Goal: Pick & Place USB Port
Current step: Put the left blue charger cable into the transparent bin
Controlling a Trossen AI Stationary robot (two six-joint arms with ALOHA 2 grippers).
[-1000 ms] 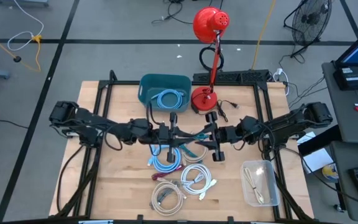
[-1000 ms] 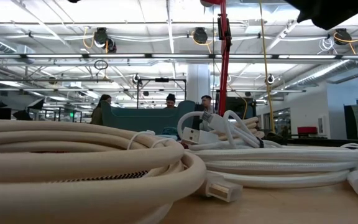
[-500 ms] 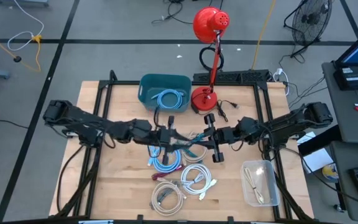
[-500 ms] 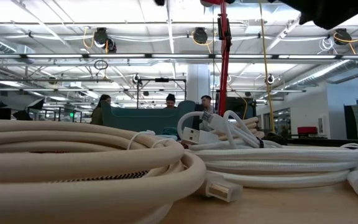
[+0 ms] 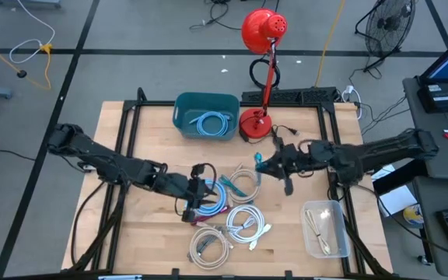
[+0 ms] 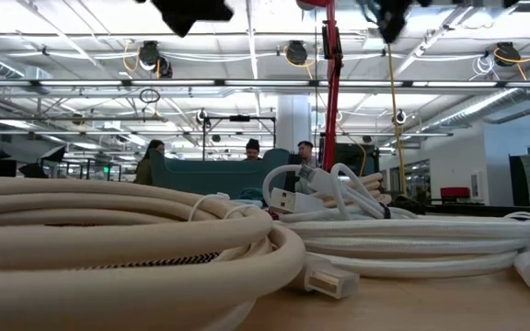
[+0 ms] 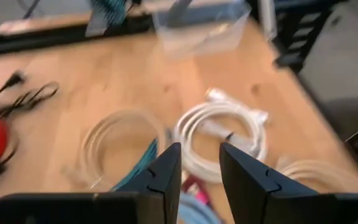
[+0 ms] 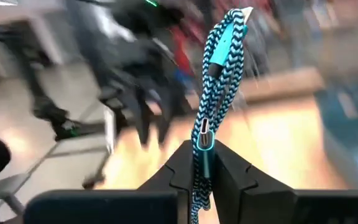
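Between my right tool's (image 8: 202,163) clenched fingers, I am gripping a teal braided USB cable (image 8: 218,74), its connector end sitting right at the fingertips and the doubled cord standing up past them. From above, that tool (image 5: 261,164) is hanging beside the red lamp's base (image 5: 253,123). My left tool (image 7: 199,167) is hovering with fingers parted, grasping nothing, over the coiled cables (image 5: 243,222) lying mid-counter (image 5: 146,241). Another blue coil is sitting in the teal bin (image 5: 183,105).
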